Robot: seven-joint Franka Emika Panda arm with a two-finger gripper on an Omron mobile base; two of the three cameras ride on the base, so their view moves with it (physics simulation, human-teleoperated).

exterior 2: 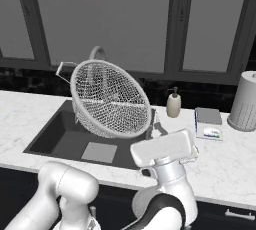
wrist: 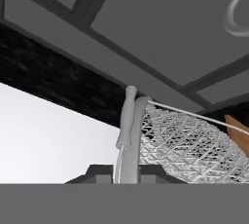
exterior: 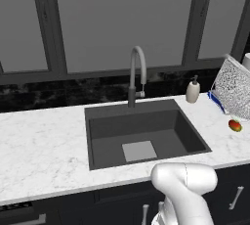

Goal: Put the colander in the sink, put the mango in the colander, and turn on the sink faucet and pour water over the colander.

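The wire-mesh colander (exterior 2: pixel 110 99) hangs tilted on its side in the air, over the counter right of the sink (exterior: pixel 105 121). In the left base view the colander (exterior: pixel 235 88) is at the right edge. My gripper (exterior 2: pixel 155 127) is shut on the colander's side handle (wrist: pixel 128 121), which stands between the fingertips in the hand view, where the gripper (wrist: pixel 127 177) sits at the bottom. The mango (exterior: pixel 235 125) lies on the counter below the colander. The sink faucet (exterior: pixel 137 72) stands behind the basin; no water runs from it.
A white soap pump bottle (exterior: pixel 193 91) stands at the sink's back right corner. Further right on the marble counter (exterior: pixel 44 136) are a small flat box (exterior 2: pixel 208 123) and a grey cylinder (exterior 2: pixel 244 101). Dark windows rise behind.
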